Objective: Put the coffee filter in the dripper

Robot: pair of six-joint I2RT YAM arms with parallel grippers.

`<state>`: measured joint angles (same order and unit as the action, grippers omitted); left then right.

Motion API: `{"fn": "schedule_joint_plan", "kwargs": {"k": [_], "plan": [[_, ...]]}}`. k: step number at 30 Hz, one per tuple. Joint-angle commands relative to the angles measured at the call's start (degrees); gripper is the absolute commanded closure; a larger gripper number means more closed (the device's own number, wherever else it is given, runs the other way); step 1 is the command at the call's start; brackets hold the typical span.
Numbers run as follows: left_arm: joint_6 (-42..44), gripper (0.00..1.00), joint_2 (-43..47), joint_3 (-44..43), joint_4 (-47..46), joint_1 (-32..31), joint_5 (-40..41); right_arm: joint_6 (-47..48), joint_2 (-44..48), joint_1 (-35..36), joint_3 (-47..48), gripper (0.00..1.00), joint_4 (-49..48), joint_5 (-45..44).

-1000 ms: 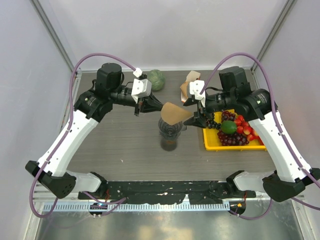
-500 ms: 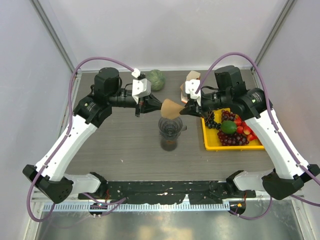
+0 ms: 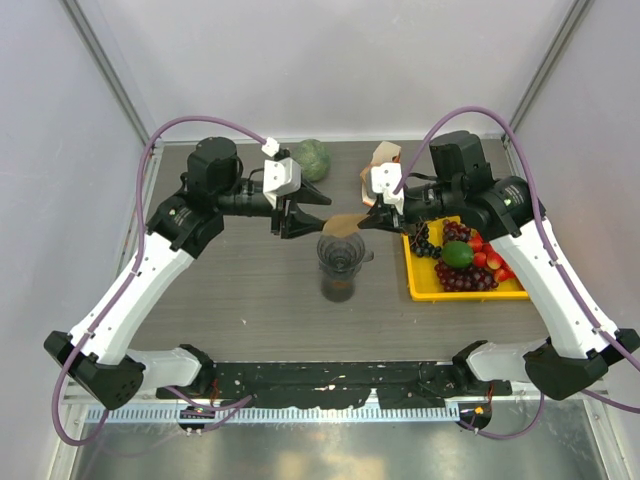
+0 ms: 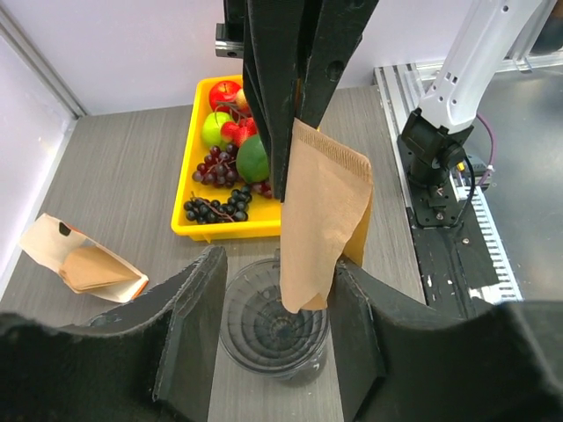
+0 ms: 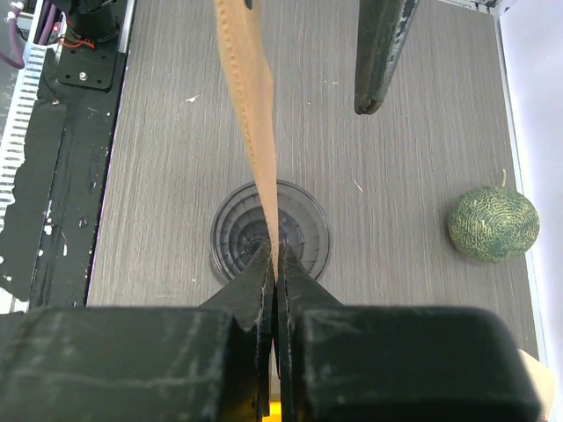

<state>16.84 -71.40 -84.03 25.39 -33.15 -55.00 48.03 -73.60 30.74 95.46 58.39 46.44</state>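
Pinching the coffee filter [image 5: 251, 97] by one edge in the right gripper [image 5: 273, 264], both fingers [image 5: 299, 290] pressed flat together on the paper. Holding it folded and edge-on, reaching out past those fingertips, just above the dripper [image 5: 303, 237] and not yet inside it. Sitting right below the right fingertips, the dripper's round rim, perched on a glass jug [image 3: 338, 285]. Hovering opposite with the left gripper [image 3: 306, 215], its fingers [image 4: 189, 325] spread wide, the filter's lower corner hanging in the gap between them, seemingly clear of both pads. Lying beyond the left fingertips, a yellow tray [image 4: 189, 230] of fruit and, off to one side, an opened filter pack [image 4: 84, 264]. Resting well apart from the right fingers, a green melon [image 5: 493, 224].
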Motion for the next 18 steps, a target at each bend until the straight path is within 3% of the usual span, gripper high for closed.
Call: {"fn": "schedule_joint_plan", "kwargs": {"k": [1, 7, 9, 13, 18], "plan": [[-2.07, 0.53, 0.38, 0.09, -5.6, -0.43, 1.91, 1.36, 1.71, 0.28, 1.4, 0.95, -1.09, 2.61], [-4.36, 0.76, 1.96, 3.43, -11.23, -0.52, 2.01, 0.84, 1.45, 0.28, 1.31, 0.95, -1.17, 2.96], [-4.1, 0.74, 2.4, 4.13, -11.59, -0.6, 0.35, -0.04, 1.45, 0.2, 1.57, 0.95, -1.96, 2.96], [-4.01, 0.53, 2.58, 5.28, -11.5, -0.95, -1.07, -1.71, 1.36, 0.19, 1.66, 0.95, -3.11, 3.75], [-5.06, 0.53, 1.44, 4.58, -12.02, -1.39, -1.07, -3.47, 1.53, 0.2, 1.22, 0.95, -3.72, 5.24]]}}
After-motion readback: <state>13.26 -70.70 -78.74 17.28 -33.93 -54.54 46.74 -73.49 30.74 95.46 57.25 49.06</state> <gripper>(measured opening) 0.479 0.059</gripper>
